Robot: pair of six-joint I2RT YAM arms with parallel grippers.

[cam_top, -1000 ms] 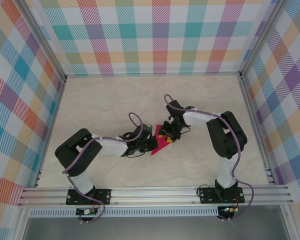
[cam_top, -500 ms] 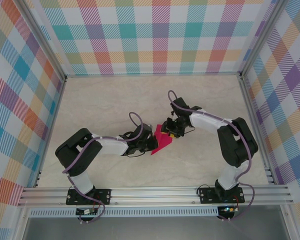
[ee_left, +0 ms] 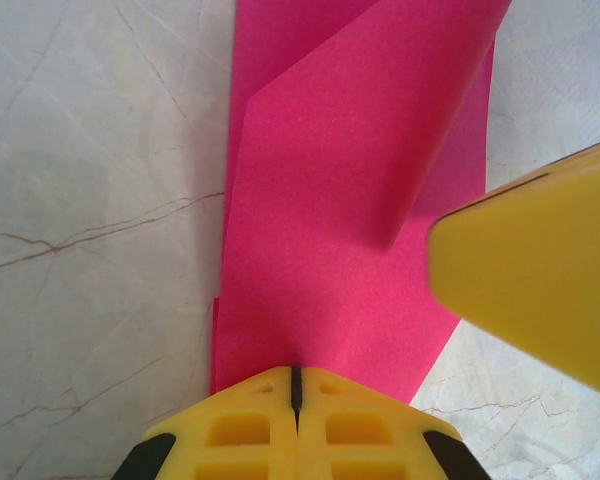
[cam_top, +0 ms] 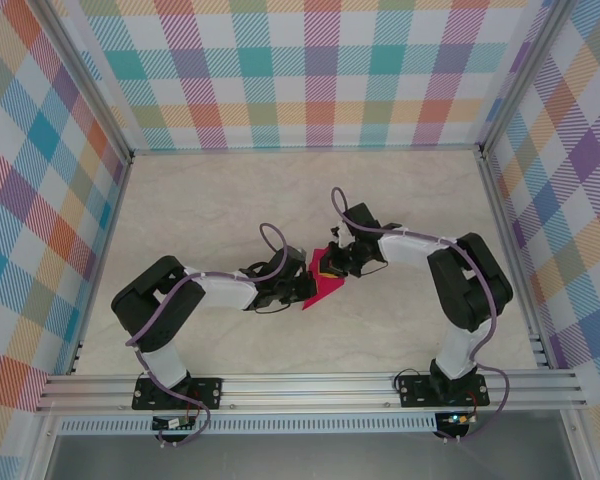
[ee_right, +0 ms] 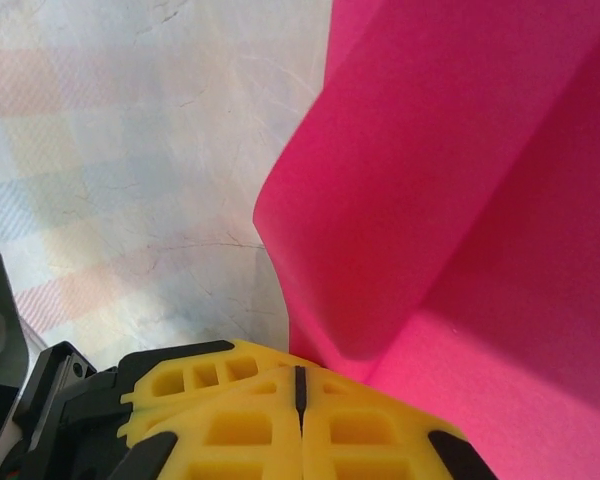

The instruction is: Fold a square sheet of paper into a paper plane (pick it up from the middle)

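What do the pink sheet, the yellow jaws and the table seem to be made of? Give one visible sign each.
The sheet looks like thin matte paper: it holds sharp folds and shows a fine grain. The jaws are probably moulded or printed plastic, matte yellow with hollow ribbed cells. The table has a pale marble-look top with thin brown veins; whether it is stone or printed laminate cannot be told.

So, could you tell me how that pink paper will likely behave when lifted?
Probably floppy: the pink paper bows up off the table. Likely very light, and it seems to crease easily, given its folded flap.
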